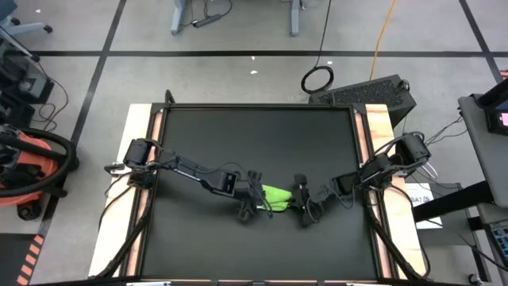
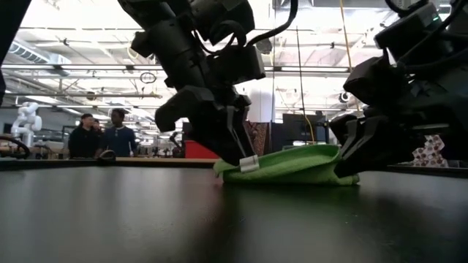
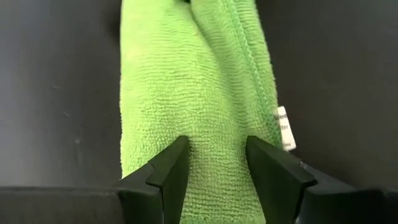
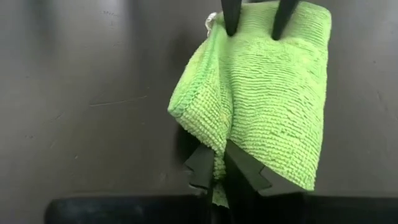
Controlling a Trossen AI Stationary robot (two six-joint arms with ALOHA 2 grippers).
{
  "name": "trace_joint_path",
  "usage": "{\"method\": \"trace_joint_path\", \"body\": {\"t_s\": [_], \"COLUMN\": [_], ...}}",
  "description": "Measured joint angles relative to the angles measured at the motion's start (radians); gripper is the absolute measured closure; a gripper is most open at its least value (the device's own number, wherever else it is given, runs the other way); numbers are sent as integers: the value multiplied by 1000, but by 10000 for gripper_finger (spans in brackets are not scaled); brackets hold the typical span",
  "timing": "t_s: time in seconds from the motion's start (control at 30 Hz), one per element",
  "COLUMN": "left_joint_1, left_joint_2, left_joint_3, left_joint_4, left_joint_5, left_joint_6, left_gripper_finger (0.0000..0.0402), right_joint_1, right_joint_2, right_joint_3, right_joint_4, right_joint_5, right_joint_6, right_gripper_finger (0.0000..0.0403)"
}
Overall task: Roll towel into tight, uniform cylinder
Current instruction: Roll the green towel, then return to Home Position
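Dark fingers (image 3: 171, 171) of the left gripper (image 3: 214, 165) stand part-open over one end of the towel (image 3: 193, 93), their tips pressed onto the lime-green pile rather than closed around it. At the opposite end, the right gripper (image 4: 217, 165) has its fingers nearly shut on a bunched corner of the cloth, which rises off the black surface (image 4: 81, 93) there.

Seen from above, the towel (image 1: 276, 195) lies as a narrow folded strip near the front middle of the surface (image 1: 254, 139), directly between the left gripper (image 1: 248, 205) and the right gripper (image 1: 304, 208), touching both. From table height the strip (image 2: 292, 164) looks flat and loose, with a white care tag (image 2: 248, 163) hanging just beside the left gripper's fingers (image 2: 238, 139).

Risks appear real: with one end pinched and raised while the other is only pressed down, the cloth could twist or bunch unevenly, giving a lopsided roll instead of a tight cylinder. Soft pile may also slide out from under the left gripper's tips, and the loose tag could snag.
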Motion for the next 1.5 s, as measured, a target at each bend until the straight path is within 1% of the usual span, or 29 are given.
{"method": "trace_joint_path", "body": {"t_s": [0.3, 0.47, 0.57, 0.67, 0.77, 0.87, 0.93, 1.03, 1.1, 1.2, 1.3, 1.43, 1.5], "left_joint_1": [-3, -4, -7, -16, -23, -27, -29, -33, -38, -46, -62, -95, -113], "left_joint_2": [0, -2, -2, -1, -24, -68, -107, -167, -206, -269, -346, -475, -546], "left_joint_3": [2, 2, 12, 23, 33, 36, 36, 37, 38, 38, 24, -31, -70], "left_joint_4": [-109, -111, -122, -131, -159, -179, -183, -198, -205, -249, -288, -283, -258], "left_joint_5": [5, 6, 6, 6, 13, 13, 13, 13, 2, -63, -164, -295, -340], "left_joint_6": [-96, -130, -132, -132, -132, -132, -132, -132, -131, -118, -105, -113, -129], "left_gripper_finger": [235, 235, 235, 235, 235, 235, 235, 235, 235, 235, 235, 235, 235], "right_joint_1": [-47, -65, -65, -58, -44, -30, -22, -16, -13, -11, -11, -10, -7], "right_joint_2": [0, 0, 0, -9, -44, -111, -169, -259, -329, -446, -571, -754, -850], "right_joint_3": [7, 18, 19, 20, 19, 19, 19, 19, 19, 20, 20, 20, 19], "right_joint_4": [4, -1, -11, -22, -41, -77, -124, -179, -220, -271, -331, -455, -530], "right_joint_5": [-46, -71, -74, -74, -74, -74, -74, -70, -70, -67, -54, -25, -9], "right_joint_6": [-41, -80, -82, -70, -61, -55, -47, -45, -45, -59, -83, -111, -116], "right_gripper_finger": [363, 354, 324, 278, 229, 189, 169, 153, 149, 147, 147, 147, 150]}}
